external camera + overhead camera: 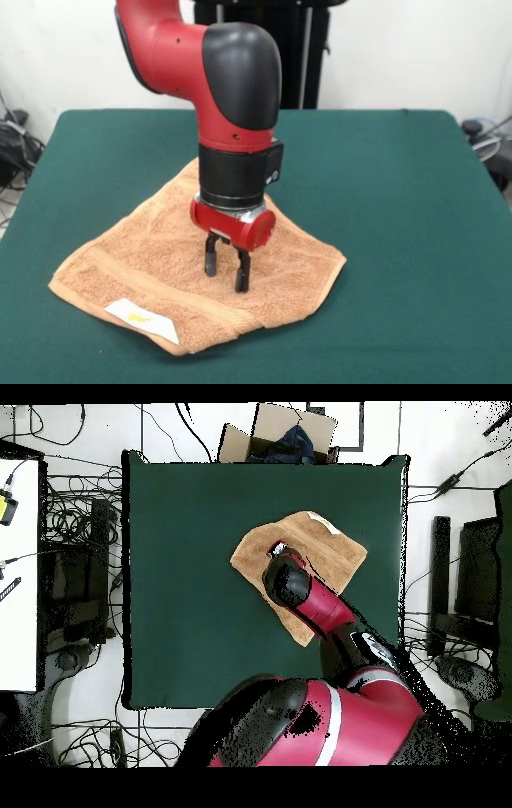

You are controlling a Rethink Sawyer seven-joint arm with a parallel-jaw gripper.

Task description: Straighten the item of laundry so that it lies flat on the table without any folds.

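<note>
The gripper (227,273) hangs straight down from the red and black arm (232,104), its two black fingers (210,258) spread a little apart with bare towel showing between them. The tips reach down to the towel's surface near its middle; whether they press into the cloth or stop just above it cannot be told. Nothing is pinched between them.

Going left to right in the front view: off the table's left edge lies a tangle of dark cables (14,152) on the floor. The table (400,200) itself is covered in dark green cloth. The item of laundry (144,248), a tan-orange terry towel, sits left of the table's centre and toward the edge nearest the camera, turned so that its corners point at the table's edges like a diamond. Its left corner lies toward the left edge, its far corner is hidden behind the arm's wrist, and its right corner stops about two-thirds of the way across the table. A white label (141,319) with yellow print rests on the border at the towel's near edge. The towel's near edge looks thick and doubled. About the right third of the table is bare green cloth.

From overhead, the towel (325,544) lies right of the table's (190,584) centre, with the arm (310,599) covering part of it, and a cardboard box (262,434) stands beyond the table's top edge.
</note>
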